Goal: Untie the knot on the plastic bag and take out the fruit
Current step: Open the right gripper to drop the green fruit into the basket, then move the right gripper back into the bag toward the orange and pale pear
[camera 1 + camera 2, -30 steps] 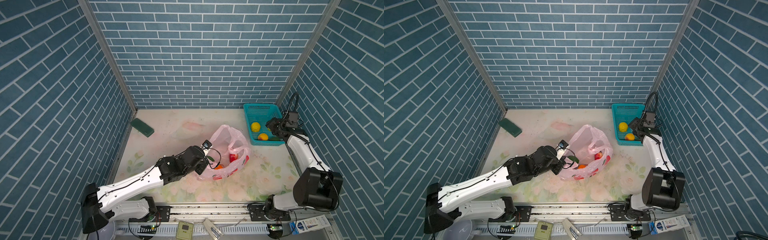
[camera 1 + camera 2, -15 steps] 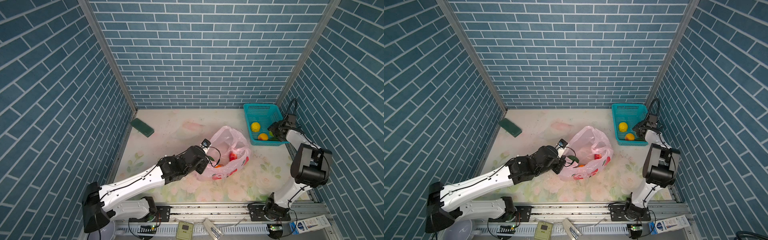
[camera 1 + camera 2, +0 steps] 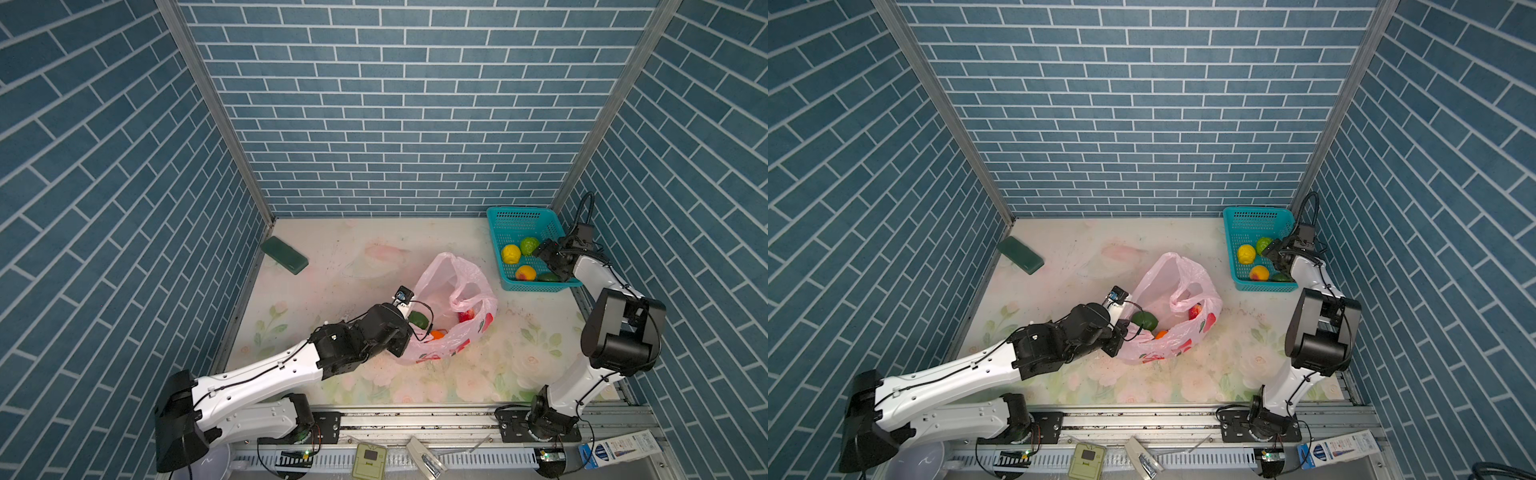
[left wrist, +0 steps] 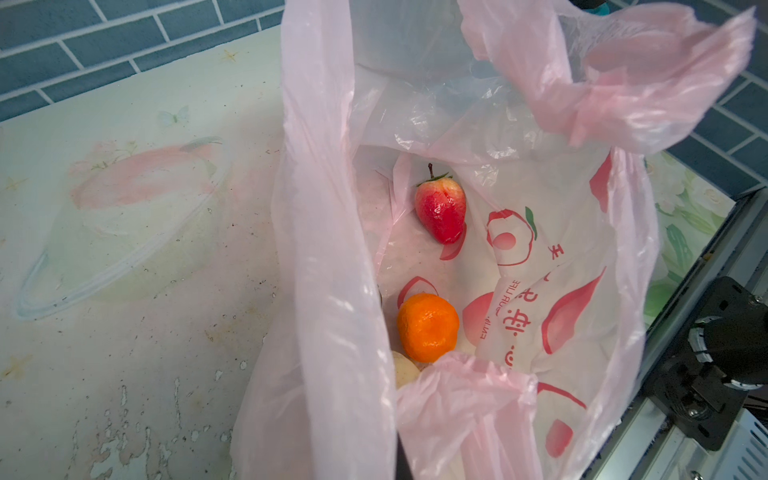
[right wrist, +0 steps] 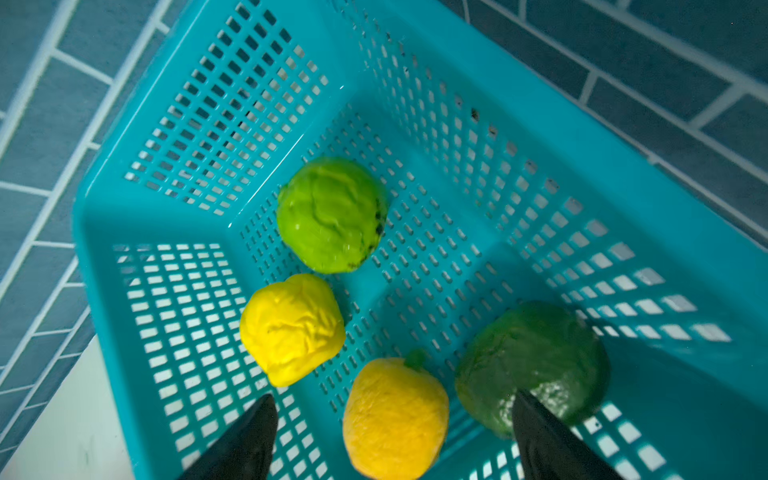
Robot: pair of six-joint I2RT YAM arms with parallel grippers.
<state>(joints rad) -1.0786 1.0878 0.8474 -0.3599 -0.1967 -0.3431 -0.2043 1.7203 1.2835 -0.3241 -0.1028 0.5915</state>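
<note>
Right wrist view: right gripper (image 5: 392, 397) is open, fingers spread wide above the teal basket (image 5: 498, 124), gripping nothing. Four fruits lie on the basket floor: light green fruit (image 5: 330, 214), yellow fruit (image 5: 291, 328) just beside it, yellow-orange fruit (image 5: 395, 415) below the gap between the fingers, and dark green fruit (image 5: 532, 365) under one fingertip.

Both top views: I note the basket in the far right corner of the table (image 3: 374, 257) and the plastic bag (image 3: 453, 316) near the table's middle, close beside it. Left gripper (image 3: 406, 345) sits at the bag's near-left rim. It is closed, and pink film bunches right at it, so I read it as pinching the rim.

Left wrist view: bag mouth gapes open and the handle loops (image 4: 623, 75) hang loose. Inside I see the red fruit (image 4: 440, 208), the orange fruit (image 4: 428, 326), and the cream-white fruit (image 4: 405, 370) touching the orange one, half hidden by film.

Dark green block (image 3: 284, 260) lies by the left wall.
</note>
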